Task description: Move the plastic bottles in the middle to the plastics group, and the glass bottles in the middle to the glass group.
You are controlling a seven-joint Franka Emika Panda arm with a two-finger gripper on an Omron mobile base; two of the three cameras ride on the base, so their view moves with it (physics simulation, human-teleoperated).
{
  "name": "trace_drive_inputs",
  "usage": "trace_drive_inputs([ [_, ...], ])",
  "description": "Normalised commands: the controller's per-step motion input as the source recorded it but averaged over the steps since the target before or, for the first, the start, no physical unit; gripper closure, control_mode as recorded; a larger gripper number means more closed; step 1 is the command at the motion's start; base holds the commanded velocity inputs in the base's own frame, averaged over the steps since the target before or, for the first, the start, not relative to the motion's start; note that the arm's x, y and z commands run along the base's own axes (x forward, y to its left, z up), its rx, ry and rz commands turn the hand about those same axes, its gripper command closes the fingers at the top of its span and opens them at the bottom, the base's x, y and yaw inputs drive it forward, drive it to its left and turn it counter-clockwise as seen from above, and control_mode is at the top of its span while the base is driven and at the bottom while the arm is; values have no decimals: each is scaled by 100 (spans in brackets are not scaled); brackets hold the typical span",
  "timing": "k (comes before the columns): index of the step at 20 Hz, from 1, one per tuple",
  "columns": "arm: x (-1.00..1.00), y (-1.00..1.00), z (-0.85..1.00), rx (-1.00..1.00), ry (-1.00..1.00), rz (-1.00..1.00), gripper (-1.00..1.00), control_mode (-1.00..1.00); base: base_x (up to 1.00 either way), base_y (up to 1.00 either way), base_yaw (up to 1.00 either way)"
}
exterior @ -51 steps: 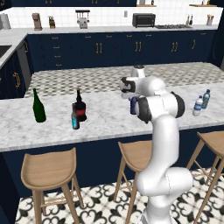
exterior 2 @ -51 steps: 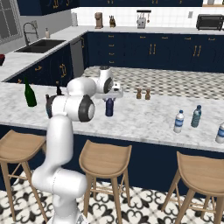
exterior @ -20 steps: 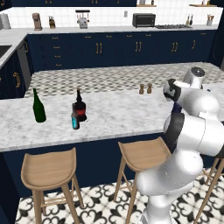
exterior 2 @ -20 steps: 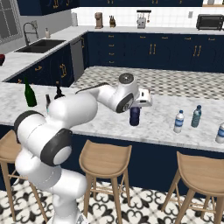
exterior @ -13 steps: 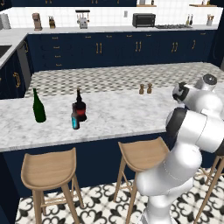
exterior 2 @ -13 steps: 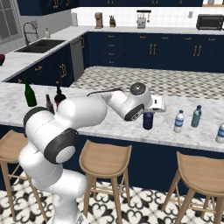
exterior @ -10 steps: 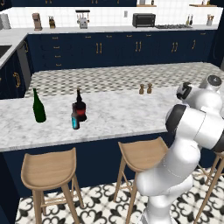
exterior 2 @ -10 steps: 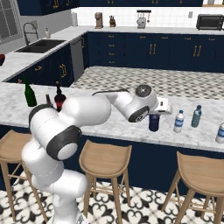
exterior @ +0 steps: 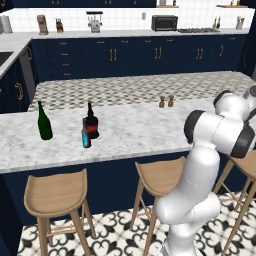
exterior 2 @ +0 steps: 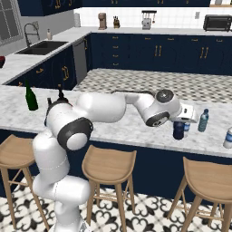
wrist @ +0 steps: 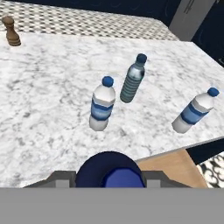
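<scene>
My gripper [exterior 2: 180, 123] is shut on the stubby dark navy-blue bottle [exterior 2: 178, 131], low over the counter's right end; I cannot tell whether the bottle touches the marble. In the hand view the navy bottle's round top [wrist: 109, 168] sits in the gripper [wrist: 109, 178]. Just beyond it stand a whitish bottle with a blue band [wrist: 101, 109] and the slim pale blue-grey bottle [wrist: 132, 78] [exterior 2: 203, 120]. At the left, the green wine bottle [exterior: 44, 121], the bulbous red-labelled bottle [exterior: 91, 125] and the small cyan-bottomed bottle [exterior: 86, 138] stand together.
A second whitish blue-banded bottle [wrist: 194, 111] [exterior 2: 228, 137] stands close to the counter's right front edge. Salt and pepper shakers [exterior: 166, 101] sit mid-counter toward the back. Wooden stools [exterior 2: 108, 165] line the front of the marble counter [exterior: 135, 125].
The arm has swung from the counter's middle to its right end, carrying the navy bottle, and has lowered it beside the water bottles. The bottles at the left have not moved.
</scene>
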Motion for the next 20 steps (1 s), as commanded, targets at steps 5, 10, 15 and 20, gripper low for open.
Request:
trace_drive_inputs([
  [5, -8, -65, -5, 0, 0, -6, 100, -100, 0, 0, 0],
  [10, -2, -39, -18, 0, 0, -1, 100, -100, 0, 0, 0],
  [15, 7, -47, -12, 0, 0, 0, 100, -100, 0, 0, 0],
  [20, 13, -20, -11, 0, 0, 0, 100, -100, 0, 0, 0],
])
